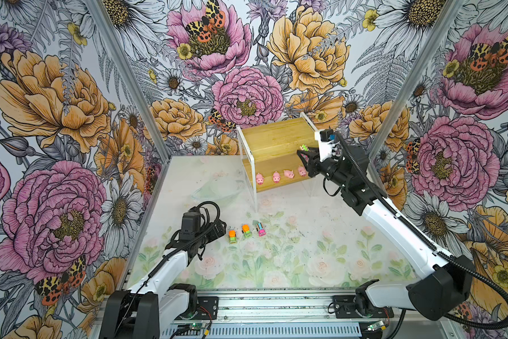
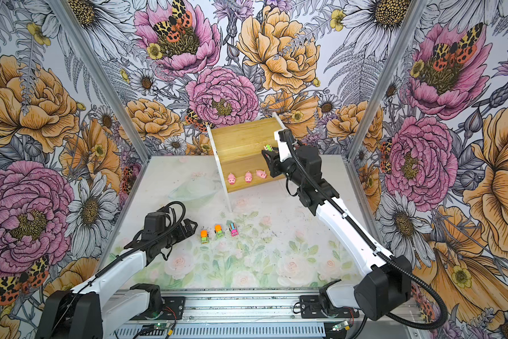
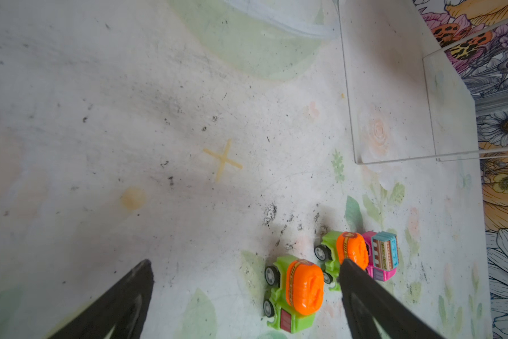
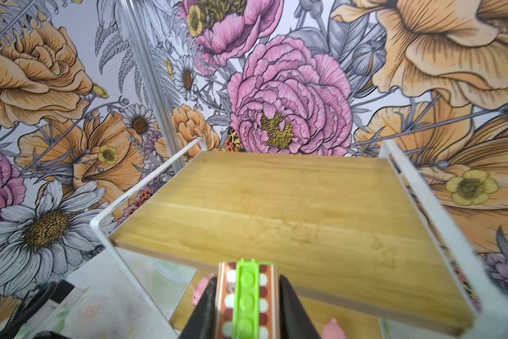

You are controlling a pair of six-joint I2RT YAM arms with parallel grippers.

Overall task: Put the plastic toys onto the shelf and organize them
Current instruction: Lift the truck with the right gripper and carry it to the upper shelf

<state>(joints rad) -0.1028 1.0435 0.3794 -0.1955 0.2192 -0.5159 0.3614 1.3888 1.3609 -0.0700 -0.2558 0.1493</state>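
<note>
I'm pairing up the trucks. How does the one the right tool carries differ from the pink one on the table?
The green-topped truck is clamped in the right tool, raised at the upper board of the shelf; the pink truck stands free on the table. The pink truck's top is blue, the green-topped truck's green. Both are small toy trucks with patterned sides.

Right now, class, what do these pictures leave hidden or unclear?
1. Right wrist view: the right gripper flanks the held truck, hiding its sides; the bottom edge crops it.
2. A top view: the right arm covers the rightmost pig.
3. Left wrist view: a left gripper finger hides part of the middle truck.
4. Both top views: the clear item is too faint to identify.
</note>
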